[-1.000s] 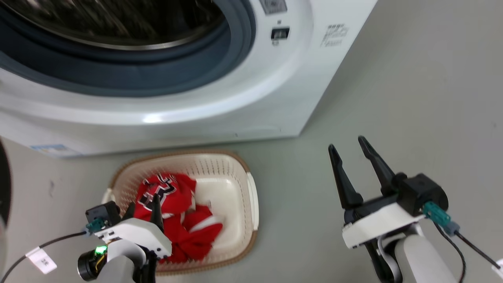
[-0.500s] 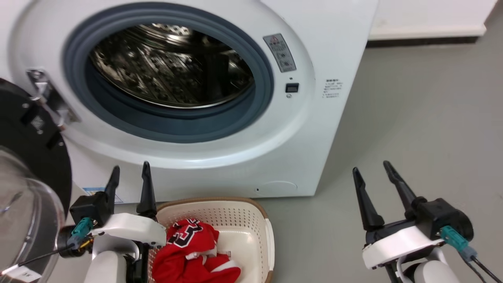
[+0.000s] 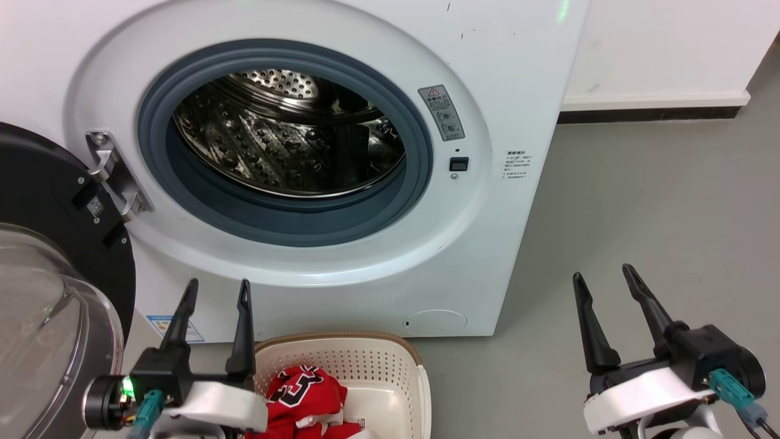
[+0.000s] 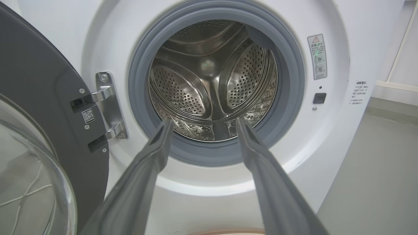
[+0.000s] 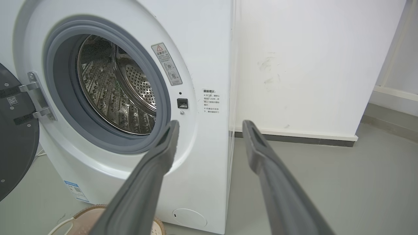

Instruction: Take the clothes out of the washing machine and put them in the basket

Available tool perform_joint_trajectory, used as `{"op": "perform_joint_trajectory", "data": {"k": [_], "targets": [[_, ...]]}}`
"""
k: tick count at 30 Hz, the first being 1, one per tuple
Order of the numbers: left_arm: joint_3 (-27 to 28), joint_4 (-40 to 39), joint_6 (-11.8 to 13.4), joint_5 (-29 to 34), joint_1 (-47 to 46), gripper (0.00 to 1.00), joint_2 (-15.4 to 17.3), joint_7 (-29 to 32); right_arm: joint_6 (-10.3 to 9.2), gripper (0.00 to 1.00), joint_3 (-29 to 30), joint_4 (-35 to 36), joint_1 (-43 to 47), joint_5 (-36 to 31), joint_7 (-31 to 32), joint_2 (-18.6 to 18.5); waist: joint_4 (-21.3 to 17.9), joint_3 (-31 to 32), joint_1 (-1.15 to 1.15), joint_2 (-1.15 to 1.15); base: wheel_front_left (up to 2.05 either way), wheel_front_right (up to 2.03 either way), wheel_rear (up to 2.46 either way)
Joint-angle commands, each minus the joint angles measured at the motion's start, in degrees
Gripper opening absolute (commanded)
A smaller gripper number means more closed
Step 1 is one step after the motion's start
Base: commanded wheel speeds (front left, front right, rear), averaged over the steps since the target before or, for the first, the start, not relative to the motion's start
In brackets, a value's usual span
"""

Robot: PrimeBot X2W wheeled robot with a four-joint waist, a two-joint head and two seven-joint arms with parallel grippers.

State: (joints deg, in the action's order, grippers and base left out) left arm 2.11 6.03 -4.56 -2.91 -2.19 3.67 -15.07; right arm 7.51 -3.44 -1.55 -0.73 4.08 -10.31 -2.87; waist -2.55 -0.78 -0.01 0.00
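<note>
Head view: the camera has tilted up over the last second, so the picture shift is not a move of the things. The real change is the left pincer (image 3: 219, 283). It hung over the clothes (image 3: 304, 390) in the basket (image 3: 365, 360) and now stands clear of them, wide and empty. It is just left of the basket's far-left rim and points at the washing machine (image 3: 499, 73). The clothes lie crumpled in the basket's left half, near and right of that pincer, not touching it. The right pincer (image 3: 602, 272) hovers wide and empty over the floor (image 3: 640, 213), well right of the basket. I read this as a drop completed.

Left wrist view: the pincer is aimed at the open porthole. The drum (image 4: 209, 75) shows bare perforated steel and no red fabric. The door (image 4: 39, 98) hangs open at left.

Right wrist view: I see the same drum obliquely, again with no garment. Its lowest near part is hidden behind the rubber rim. I judge unloading finished, or nearly so.
</note>
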Motion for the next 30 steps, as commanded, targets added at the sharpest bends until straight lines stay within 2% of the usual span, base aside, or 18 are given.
{"op": "perform_joint_trajectory", "data": {"k": [1,19,20,23,30], "targets": [[-0.4,-0.4,0.1,0.0,1.2,1.00,0.2,-0.1,-0.03,1.00,0.1,0.5,1.1,0.3,0.2,0.0,-0.2,0.4,0.01,0.00,0.00,0.00,0.00],[-1.0,-0.9,0.8,-2.6,2.4,1.00,0.7,0.4,-0.03,1.00,-0.8,0.4,2.0,2.2,1.0,0.0,-0.3,0.8,0.01,0.00,0.00,0.00,0.00],[-1.0,-0.9,0.9,-2.6,2.4,0.00,0.9,0.4,-0.03,0.00,-0.9,0.3,2.0,2.2,1.0,0.0,-0.3,0.8,0.01,0.00,0.00,0.00,0.00],[-1.1,0.7,0.8,-2.6,2.9,0.00,0.6,0.8,0.00,0.00,-0.9,-0.8,2.6,2.0,0.8,0.0,-0.3,0.8,0.01,0.00,0.00,0.00,0.00],[0.1,2.0,0.4,-10.8,1.6,0.00,0.5,3.4,0.00,0.00,-0.6,-1.4,2.2,11.0,1.7,-0.5,-0.2,0.8,0.01,0.00,0.00,0.00,0.00]]}}
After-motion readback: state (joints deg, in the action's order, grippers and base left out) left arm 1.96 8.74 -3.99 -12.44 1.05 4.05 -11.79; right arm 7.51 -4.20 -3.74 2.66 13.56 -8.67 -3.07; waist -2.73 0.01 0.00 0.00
